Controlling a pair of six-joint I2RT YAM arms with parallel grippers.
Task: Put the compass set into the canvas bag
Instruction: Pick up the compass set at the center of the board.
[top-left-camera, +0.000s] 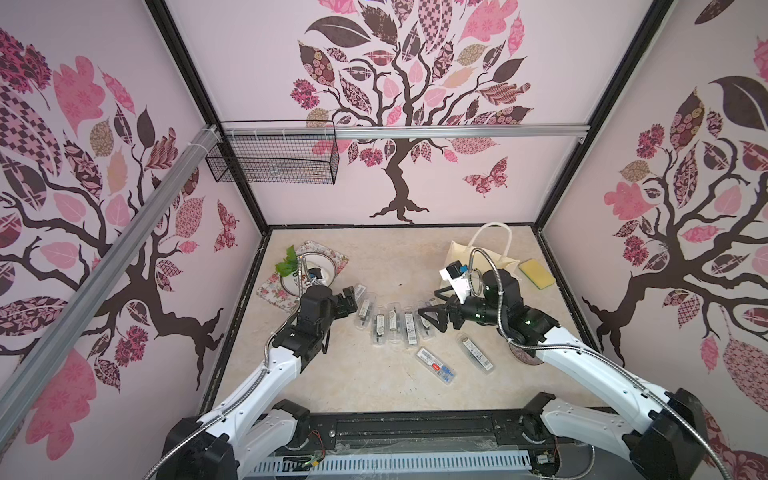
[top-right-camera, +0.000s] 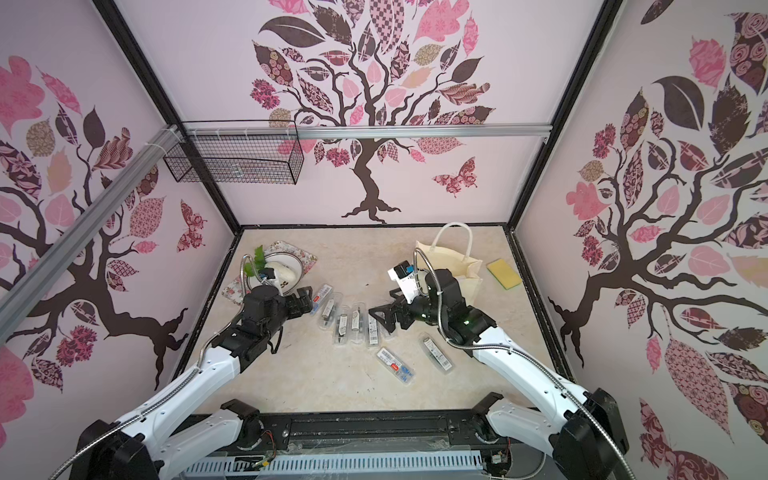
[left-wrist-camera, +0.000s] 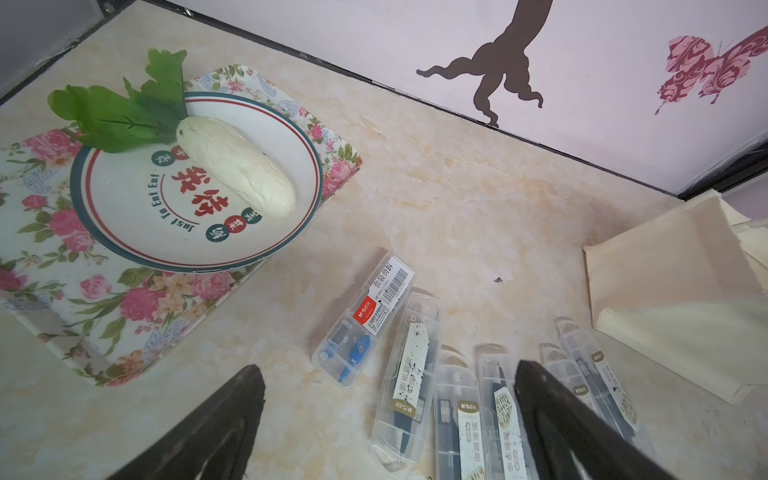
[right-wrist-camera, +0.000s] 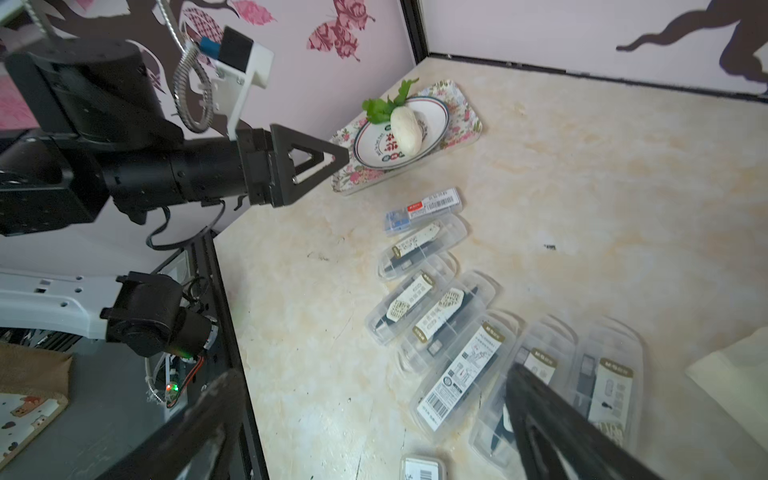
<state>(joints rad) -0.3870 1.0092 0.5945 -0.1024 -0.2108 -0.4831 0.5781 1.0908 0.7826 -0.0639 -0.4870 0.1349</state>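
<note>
Several compass sets (top-left-camera: 390, 324) (top-right-camera: 357, 324), long clear plastic cases with dark compasses and white labels, lie side by side at mid-table between my two arms. The left wrist view shows them as compass sets (left-wrist-camera: 419, 374), the right wrist view as compass sets (right-wrist-camera: 440, 307). The canvas bag (top-left-camera: 505, 259) (top-right-camera: 461, 259), cream with looped handles, stands at the back right behind my right arm; its side also shows as the canvas bag (left-wrist-camera: 673, 291). My left gripper (top-left-camera: 351, 300) (left-wrist-camera: 388, 370) hovers open at the row's left end. My right gripper (top-left-camera: 430, 309) (right-wrist-camera: 370, 372) hovers open at its right end. Neither holds anything.
A floral tray (top-left-camera: 276, 293) at the back left carries a plate (left-wrist-camera: 137, 216) with a white radish (left-wrist-camera: 237, 166). A yellow sponge (top-left-camera: 537, 273) lies right of the bag. Two more clear cases (top-left-camera: 435, 365) (top-left-camera: 476, 353) lie nearer the front. A wire basket (top-left-camera: 274, 160) hangs on the back wall.
</note>
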